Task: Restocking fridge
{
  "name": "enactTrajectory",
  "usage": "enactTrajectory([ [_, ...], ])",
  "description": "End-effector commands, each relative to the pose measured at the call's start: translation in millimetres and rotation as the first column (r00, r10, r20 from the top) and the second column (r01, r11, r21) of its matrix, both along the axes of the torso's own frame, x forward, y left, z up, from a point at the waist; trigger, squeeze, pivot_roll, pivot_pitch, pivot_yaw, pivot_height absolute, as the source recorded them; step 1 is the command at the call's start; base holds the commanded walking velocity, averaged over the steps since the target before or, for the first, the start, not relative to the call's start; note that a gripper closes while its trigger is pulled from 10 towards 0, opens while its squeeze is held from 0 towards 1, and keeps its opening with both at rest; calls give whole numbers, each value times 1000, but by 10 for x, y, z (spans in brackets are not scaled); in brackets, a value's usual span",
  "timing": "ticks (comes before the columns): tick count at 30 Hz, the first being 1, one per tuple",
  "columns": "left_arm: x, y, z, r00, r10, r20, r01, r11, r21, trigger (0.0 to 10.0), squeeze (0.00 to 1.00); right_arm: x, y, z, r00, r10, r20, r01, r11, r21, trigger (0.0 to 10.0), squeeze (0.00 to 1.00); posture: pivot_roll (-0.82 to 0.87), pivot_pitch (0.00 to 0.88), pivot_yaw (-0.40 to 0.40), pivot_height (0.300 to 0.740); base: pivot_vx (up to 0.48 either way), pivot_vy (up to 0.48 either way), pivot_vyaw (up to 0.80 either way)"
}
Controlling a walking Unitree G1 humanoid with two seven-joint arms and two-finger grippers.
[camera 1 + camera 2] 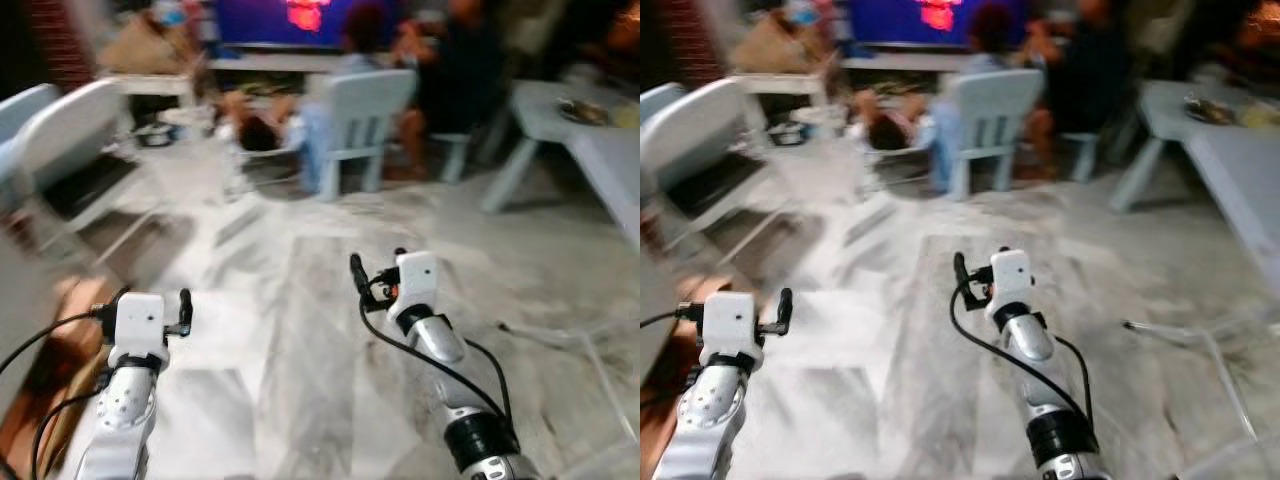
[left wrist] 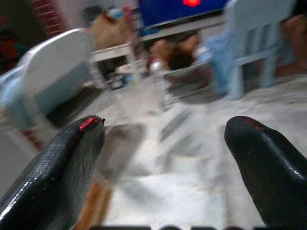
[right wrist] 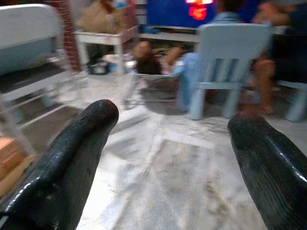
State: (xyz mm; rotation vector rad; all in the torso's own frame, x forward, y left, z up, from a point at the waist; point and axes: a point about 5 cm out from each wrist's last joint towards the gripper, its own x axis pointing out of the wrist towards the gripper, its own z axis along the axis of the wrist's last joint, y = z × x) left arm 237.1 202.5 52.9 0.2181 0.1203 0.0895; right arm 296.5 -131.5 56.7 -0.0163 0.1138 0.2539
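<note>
No fridge or stock item can be made out; the picture is blurred. Both silver arms reach forward over a pale marble floor [image 1: 300, 300]. My left gripper [image 2: 165, 129] is open, its two black fingers [image 2: 72, 148] wide apart with nothing between them. My right gripper [image 3: 172, 120] is open too and holds nothing; floor and a chair show through the gap. In the left eye view the left gripper [image 1: 183, 308] sits at the lower left and the right gripper [image 1: 375, 265] near the middle.
A light blue child's chair [image 1: 365, 110] stands ahead, with people [image 1: 450, 60] seated around it before a lit screen [image 1: 290, 15]. A grey table [image 1: 590, 140] runs along the right. A white chair [image 1: 70, 135] and a brown box [image 1: 70, 310] are on the left.
</note>
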Motion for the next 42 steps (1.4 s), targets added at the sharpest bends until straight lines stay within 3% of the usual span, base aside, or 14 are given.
enactTrajectory([
  [1,10,-41,14,1000,-23,6,23,1000,7,10000,0,20,-31,38,1000,-20,16,20,1000,0,10000,0,28,5,24,740,472,0,0],
  [5,8,12,4,1000,-2,7,2,1000,10,10000,0,-21,16,60,999,34,31,-34,999,20,10000,0,31,11,5,740,474,0,0],
  [10,-53,-30,-66,1000,19,-6,-19,1000,21,10000,0,-57,-141,21,999,-32,21,32,999,-25,10000,0,11,0,9,740,170,0,86],
  [12,-208,124,-110,997,73,-29,-73,997,17,10000,0,-177,-245,7,998,-33,55,37,995,-88,10000,0,18,0,6,740,0,0,0],
  [15,-366,260,-138,993,109,-42,-107,994,36,10000,0,-263,-322,-9,997,-47,68,54,994,-98,10000,0,28,0,1,740,0,0,0],
  [17,-401,280,-143,993,112,-42,-110,993,45,10000,0,-278,-350,-23,996,-66,62,73,991,-108,10000,0,29,0,1,740,0,0,0],
  [33,-419,290,-142,993,114,-43,-112,993,47,10000,0,-293,-357,-11,995,-66,72,74,991,-110,10000,0,27,0,3,740,0,0,0],
  [35,-328,387,-90,995,102,-14,-101,991,83,10000,0,-389,-667,131,948,-284,145,297,952,-77,10000,0,-22,0,28,740,0,0,0],
  [36,-281,424,-65,995,103,-6,-102,991,90,10000,0,-403,-690,121,945,-294,143,308,947,-90,10000,0,-21,0,27,740,0,0,0],
  [42,-221,440,-35,994,109,18,-111,989,100,10000,0,-334,-571,187,961,-220,166,242,963,-123,10000,0,-7,0,17,740,0,0,367],
])
